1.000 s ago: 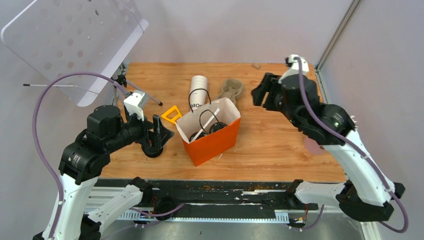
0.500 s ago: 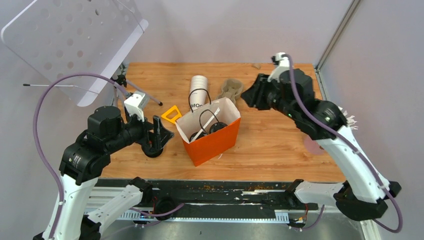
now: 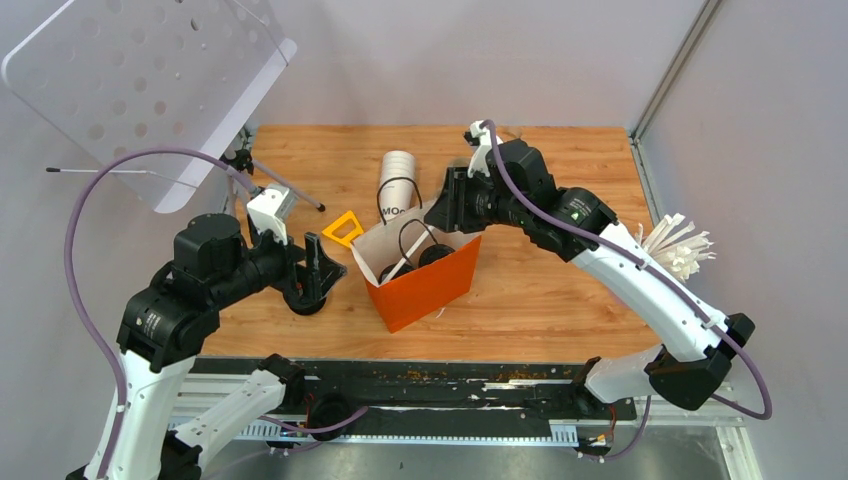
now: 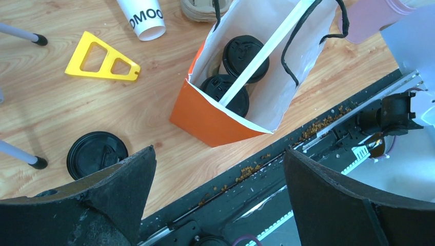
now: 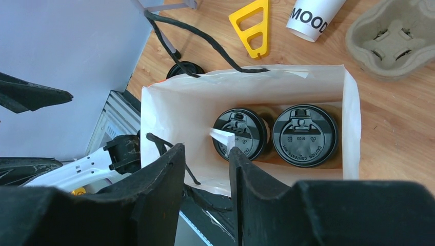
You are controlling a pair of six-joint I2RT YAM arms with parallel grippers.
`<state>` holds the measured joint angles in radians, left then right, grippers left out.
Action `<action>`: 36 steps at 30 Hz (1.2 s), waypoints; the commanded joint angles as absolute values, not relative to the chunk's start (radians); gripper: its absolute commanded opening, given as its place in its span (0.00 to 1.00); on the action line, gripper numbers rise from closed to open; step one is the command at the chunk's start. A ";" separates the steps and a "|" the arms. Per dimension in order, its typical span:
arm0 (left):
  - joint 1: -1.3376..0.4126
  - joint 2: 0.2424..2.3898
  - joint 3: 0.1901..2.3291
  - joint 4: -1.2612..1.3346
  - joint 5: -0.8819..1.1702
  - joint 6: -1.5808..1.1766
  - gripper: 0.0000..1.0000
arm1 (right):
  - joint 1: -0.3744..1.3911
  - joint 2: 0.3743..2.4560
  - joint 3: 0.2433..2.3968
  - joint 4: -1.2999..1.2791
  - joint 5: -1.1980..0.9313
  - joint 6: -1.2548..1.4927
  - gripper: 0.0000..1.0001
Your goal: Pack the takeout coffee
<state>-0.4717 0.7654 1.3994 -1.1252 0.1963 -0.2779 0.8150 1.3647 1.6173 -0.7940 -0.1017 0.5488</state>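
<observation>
Two cups of takeout coffee with black lids (image 5: pixel 239 133) (image 5: pixel 305 135) stand side by side inside the orange paper bag (image 3: pixel 420 285); their sides are hidden. A white straw (image 5: pixel 223 137) leans across one lid. My right gripper (image 5: pixel 206 154) hovers over the bag's back rim, looking down into it, open with a narrow gap and nothing between its fingers. My left gripper (image 4: pixel 219 154) is wide open and holds nothing, high over the table left of the bag (image 4: pixel 215 120). The two lids (image 4: pixel 245 51) (image 4: pixel 225 92) also show from there.
A loose black lid (image 4: pixel 96 152) lies under my left gripper. A stack of lidless white cups (image 3: pixel 396 180), a yellow triangle (image 3: pixel 343 227) and a pulp cup carrier (image 5: pixel 392 38) lie behind the bag. White straws (image 3: pixel 680 250) stick up at the right.
My right arm has swung left from the table's back right to above the bag, and its jaws have narrowed. The left arm has not moved.
</observation>
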 commanded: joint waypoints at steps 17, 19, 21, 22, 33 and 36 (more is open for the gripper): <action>-0.476 0.765 1.424 -1.120 0.176 -0.251 1.00 | 0.811 1.332 1.562 -0.825 0.131 0.509 0.11; -0.475 0.764 1.425 -1.120 0.174 -0.250 1.00 | 0.804 1.323 1.545 -0.826 0.146 0.506 0.11; -0.476 0.764 1.425 -1.120 0.173 -0.251 1.00 | 0.798 1.321 1.540 -0.841 0.165 0.509 0.11; -0.476 0.763 1.426 -1.119 0.173 -0.252 1.00 | 0.796 1.322 1.543 -0.851 0.172 0.510 0.12; -0.476 0.762 1.418 -1.118 0.176 -0.257 1.00 | 0.774 1.311 1.723 -1.137 0.373 0.570 0.24; -0.476 0.761 1.414 -1.114 0.178 -0.260 1.00 | 0.750 1.275 1.740 -1.235 0.492 0.604 0.32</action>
